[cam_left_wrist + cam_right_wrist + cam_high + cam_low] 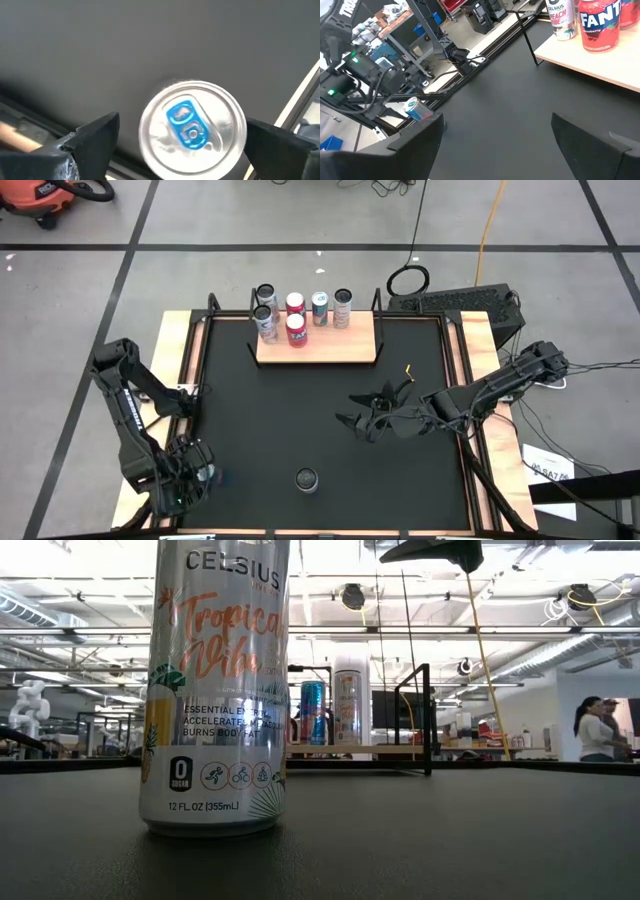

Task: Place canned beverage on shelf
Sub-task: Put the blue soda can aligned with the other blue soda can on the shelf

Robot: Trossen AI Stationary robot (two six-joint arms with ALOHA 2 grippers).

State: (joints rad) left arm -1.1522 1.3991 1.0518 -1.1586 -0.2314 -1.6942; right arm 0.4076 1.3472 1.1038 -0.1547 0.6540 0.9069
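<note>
High view: we are seeing the black mat [330, 410] covering the table [172, 360].
Shelf [318, 348]: standing at the mat's far edge, carrying six cans.
Loose can [306, 479]: standing upright near the mat's near edge.
Left claw [180, 137]: hanging wide open above a blue-tabbed can [192, 127] at the mat's left edge, gripping nothing.
Right claw [360, 418]: hovering wide open, empty, over the mat's right half.

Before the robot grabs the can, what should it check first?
1. Left gripper open: ok.
2. Can upright, lined up between its fingers: ok.
3. Fingers low enough to grip the can's side: cannot tell.
4. Shelf has bare board left in front of its cans: ok.
5. Right gripper open, over the mat, away from the can: ok.
</note>
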